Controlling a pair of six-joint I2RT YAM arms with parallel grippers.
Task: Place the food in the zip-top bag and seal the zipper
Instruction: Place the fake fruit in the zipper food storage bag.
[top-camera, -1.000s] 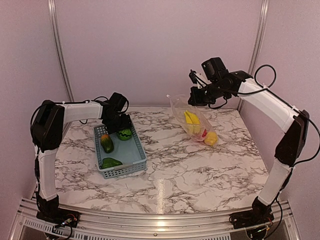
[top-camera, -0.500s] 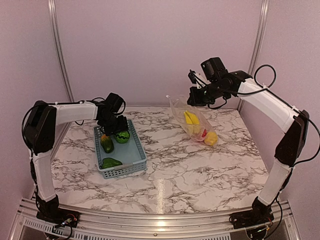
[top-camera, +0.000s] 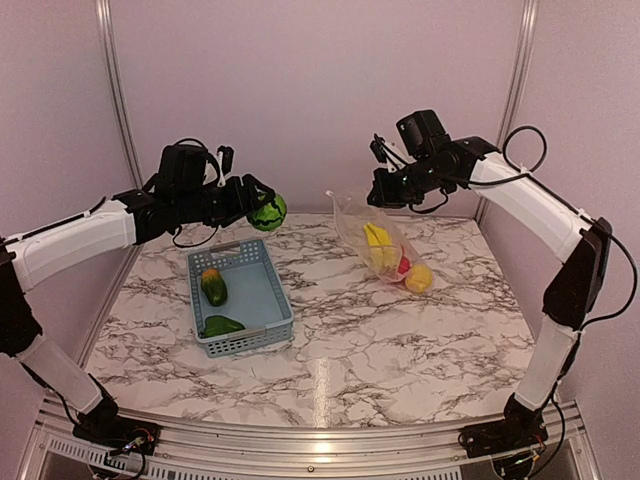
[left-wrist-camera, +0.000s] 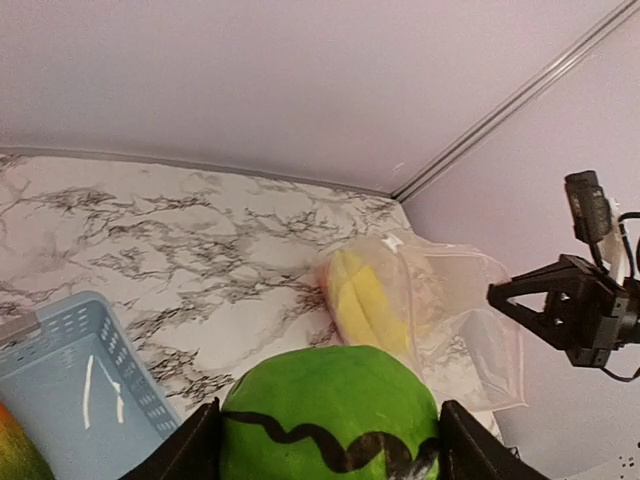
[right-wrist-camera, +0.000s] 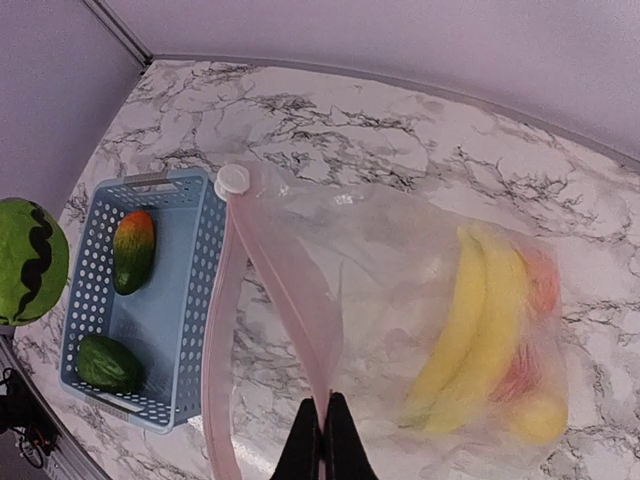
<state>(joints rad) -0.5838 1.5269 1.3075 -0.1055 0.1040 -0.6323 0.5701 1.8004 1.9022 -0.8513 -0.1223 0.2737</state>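
**Q:** Bag first. Where is it?

**Op:** I see the zip-top bag (top-camera: 372, 238) at 2 o'clock on the marble table (top-camera: 380, 340). Its mouth end is held up and its bottom end is low, toward 4 o'clock, by the tabletop. The mouth is open. My right gripper (top-camera: 383, 190) has its jaws pressed together on one lip of the mouth. The right wrist view shows the thin film pinched between the fingertips.

**Q:** Zipper?

**Op:** Unsealed. The zipper (right-wrist-camera: 222, 330) shows in the right wrist view as a whitish-pink strip running from 6 o'clock up toward 11. The slider tab (right-wrist-camera: 232, 179) sits at its far end.

**Q:** What's inside?

**Op:** Yellow bananas (right-wrist-camera: 470, 320), plus a red piece (top-camera: 404, 265) and a yellow round piece (top-camera: 420, 278) down at the bottom end.

**Q:** And the rest of the food?

**Op:** The green watermelon piece (top-camera: 267, 211) is up in the air at 10 o'clock, above the far end of the table. My left gripper (top-camera: 262, 210) is clamped on it, and the left wrist view shows a finger on each side. It hangs between the basket and the bag, well apart from the mouth. Two more green pieces lie in the grey-blue mesh basket (top-camera: 275, 305) at 9 o'clock. The one with an orange tip (top-camera: 212, 286) is toward the far end and the plain green one (top-camera: 222, 325) is toward the near end. They're not touching.
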